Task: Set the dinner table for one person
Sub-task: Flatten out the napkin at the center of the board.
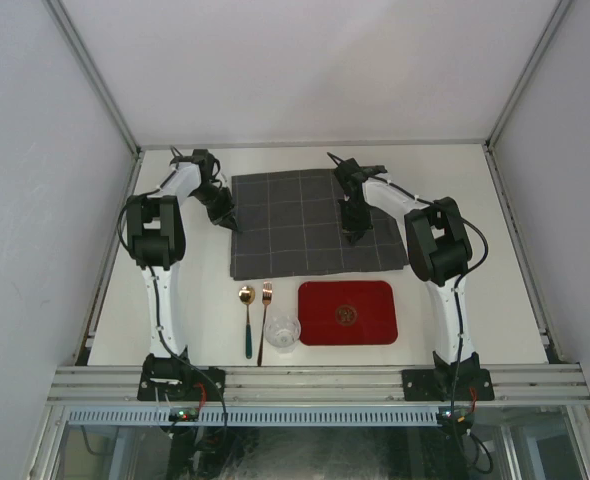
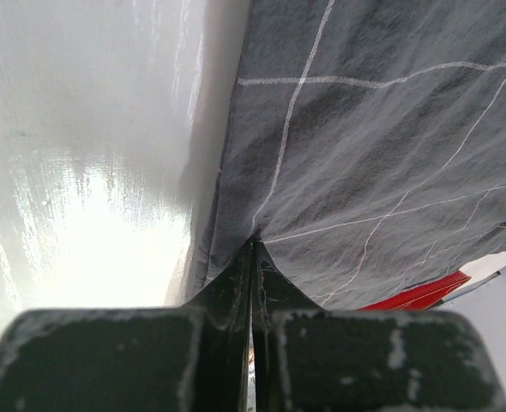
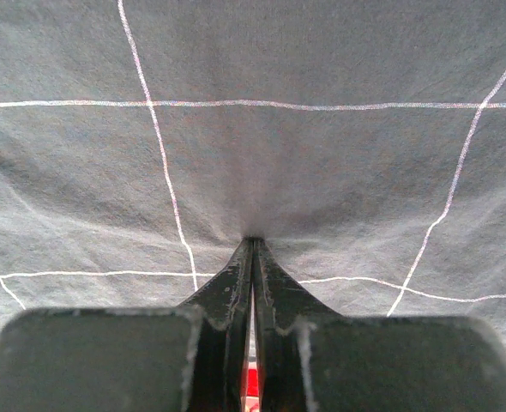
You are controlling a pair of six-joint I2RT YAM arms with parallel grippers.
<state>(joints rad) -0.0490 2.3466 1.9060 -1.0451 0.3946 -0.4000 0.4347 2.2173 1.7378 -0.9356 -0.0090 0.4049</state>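
Note:
The dinner table [image 1: 275, 160] is an off-white top with a dark grey checked cloth [image 1: 310, 225] spread flat in its middle. My left gripper [image 1: 227, 218] is shut, its tips pinching the cloth's left edge [image 2: 255, 243], with bare table [image 2: 90, 172] beside it. My right gripper [image 1: 356, 232] is shut on the cloth's right part, and the fabric [image 3: 253, 129] puckers round the closed tips [image 3: 253, 240]. In front of the cloth lie a gold spoon [image 1: 246, 318], a gold fork [image 1: 265, 318], a small glass bowl [image 1: 282, 331] and a red tray [image 1: 347, 312].
An aluminium rail [image 1: 315, 381] runs along the near edge, between the two arm bases. White walls stand close on the left, right and far sides. A corner of the red tray [image 2: 416, 294] shows past the cloth in the left wrist view.

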